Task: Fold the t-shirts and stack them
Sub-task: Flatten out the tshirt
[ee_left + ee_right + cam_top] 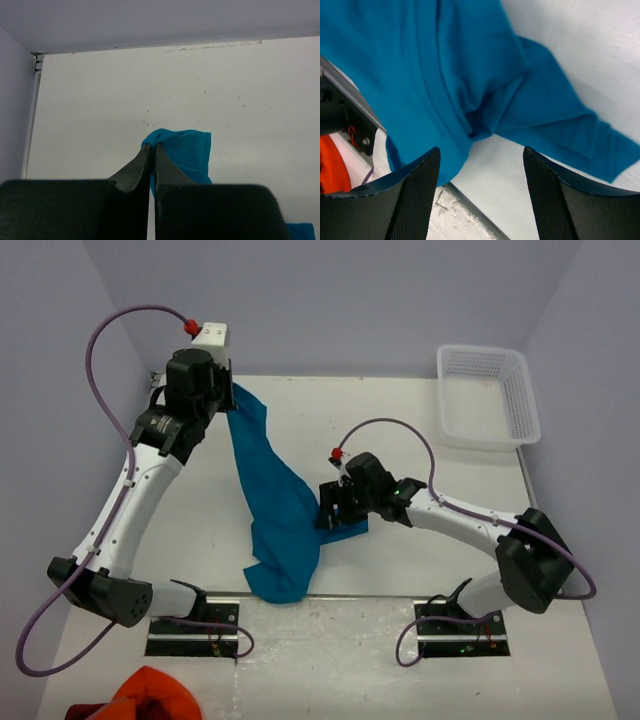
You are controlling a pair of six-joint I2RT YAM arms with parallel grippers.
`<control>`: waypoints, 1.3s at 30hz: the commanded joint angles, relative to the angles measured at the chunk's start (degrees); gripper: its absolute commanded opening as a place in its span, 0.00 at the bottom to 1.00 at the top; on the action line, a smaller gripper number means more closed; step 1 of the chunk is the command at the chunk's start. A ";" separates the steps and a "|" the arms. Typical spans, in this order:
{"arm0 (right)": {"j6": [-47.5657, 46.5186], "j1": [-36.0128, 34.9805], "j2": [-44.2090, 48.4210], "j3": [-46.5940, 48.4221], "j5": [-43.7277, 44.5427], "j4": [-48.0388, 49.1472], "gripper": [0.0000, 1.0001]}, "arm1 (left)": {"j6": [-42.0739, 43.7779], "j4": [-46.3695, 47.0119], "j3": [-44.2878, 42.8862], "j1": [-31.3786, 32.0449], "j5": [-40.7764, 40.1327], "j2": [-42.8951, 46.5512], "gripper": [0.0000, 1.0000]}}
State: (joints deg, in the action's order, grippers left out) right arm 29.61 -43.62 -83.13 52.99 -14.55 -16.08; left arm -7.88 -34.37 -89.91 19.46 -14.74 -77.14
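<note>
A teal-blue t-shirt (275,500) runs in a long twisted strip from the far left of the table down to the near edge. My left gripper (228,392) is shut on its upper end and holds it raised; in the left wrist view the cloth (187,150) bulges out past the closed tips of that gripper (152,146). My right gripper (332,510) stands open beside the shirt's right sleeve. In the right wrist view its fingers (481,149) straddle bare table, with the shirt (445,60) just beyond them and nothing gripped.
A white plastic basket (487,395) sits at the far right corner. An orange-red bunched cloth (150,695) lies off the near left edge, below the arm bases. Purple walls close in the table on three sides.
</note>
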 commanded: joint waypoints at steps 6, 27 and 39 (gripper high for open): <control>2.57 -4.55 -3.44 -2.63 0.83 5.18 0.69 | 1.46 1.15 -2.99 -2.76 0.68 1.21 0.00; 3.62 -9.99 -11.26 -0.01 -3.65 8.96 0.39 | 0.85 2.11 -0.88 -3.99 2.97 1.38 0.00; -6.39 -10.35 1.91 23.95 24.11 -21.52 0.00 | -0.03 3.43 2.02 -4.17 2.97 2.70 0.00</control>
State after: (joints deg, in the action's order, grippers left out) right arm 28.32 -53.69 -88.92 66.24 -1.76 -27.35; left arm -7.92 -33.67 -88.86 16.05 -12.36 -76.53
